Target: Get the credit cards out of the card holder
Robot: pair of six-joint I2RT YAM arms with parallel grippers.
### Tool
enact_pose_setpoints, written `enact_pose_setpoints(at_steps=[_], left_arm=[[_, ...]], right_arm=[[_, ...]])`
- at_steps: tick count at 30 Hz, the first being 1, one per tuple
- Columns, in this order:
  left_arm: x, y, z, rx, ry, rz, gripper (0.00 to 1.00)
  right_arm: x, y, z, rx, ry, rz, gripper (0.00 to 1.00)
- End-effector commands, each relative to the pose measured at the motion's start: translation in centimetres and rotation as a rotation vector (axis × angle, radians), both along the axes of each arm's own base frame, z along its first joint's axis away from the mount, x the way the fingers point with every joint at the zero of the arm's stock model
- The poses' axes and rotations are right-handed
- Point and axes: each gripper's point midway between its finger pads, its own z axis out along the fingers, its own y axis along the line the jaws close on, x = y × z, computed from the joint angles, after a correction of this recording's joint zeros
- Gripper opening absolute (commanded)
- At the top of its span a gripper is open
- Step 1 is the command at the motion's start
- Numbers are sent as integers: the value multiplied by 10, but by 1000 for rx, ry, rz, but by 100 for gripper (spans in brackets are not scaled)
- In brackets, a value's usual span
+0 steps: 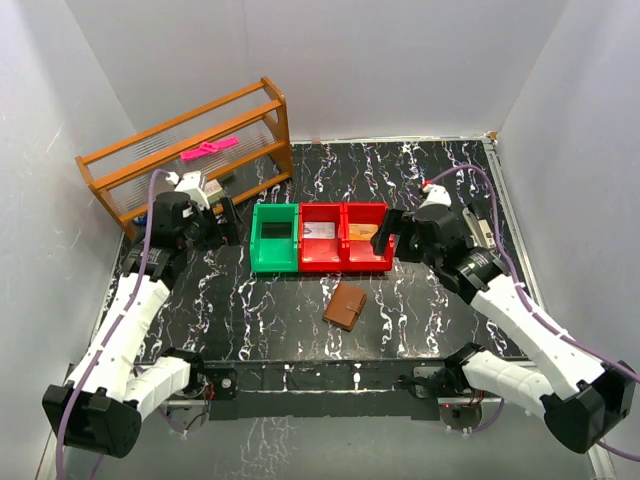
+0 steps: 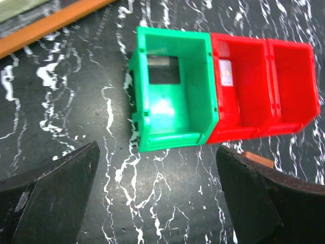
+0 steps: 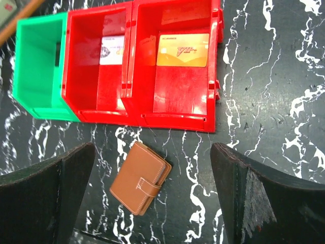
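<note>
While hovering, holds left gripper (image 2: 157, 168) and right gripper (image 3: 152, 152) spread wide, pinching nothing; shows wallet (image 3: 139, 178) shut at lower centre, cards (image 3: 183, 50) inside both red bins (image 3: 172, 121).

1. You have a green bin (image 1: 274, 263) at mid-desk, touching a middle red bin (image 1: 320, 263) and an end red bin (image 1: 366, 263) in one row.
2. A wooden rack (image 1: 150, 185) stands by your desk's far left corner, carrying a pink item (image 1: 209, 149).
3. Your desk (image 1: 440, 300) is black, veined white.
</note>
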Motion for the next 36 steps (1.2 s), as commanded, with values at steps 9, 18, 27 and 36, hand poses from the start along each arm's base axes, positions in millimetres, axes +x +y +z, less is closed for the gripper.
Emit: enact_pose_setpoints(at_steps=[9, 18, 27, 36], left_arm=[[-14, 30, -18, -71, 125, 348, 99], [-26, -12, -57, -205, 303, 193, 99], [-19, -46, -77, -320, 393, 59, 99], [-7, -62, -101, -317, 482, -52, 97]], right_arm=[[-16, 53, 25, 285, -72, 206, 98], [-21, 82, -24, 190, 134, 262, 98], [-14, 84, -43, 111, 207, 160, 98], [-3, 93, -74, 91, 307, 101, 98]])
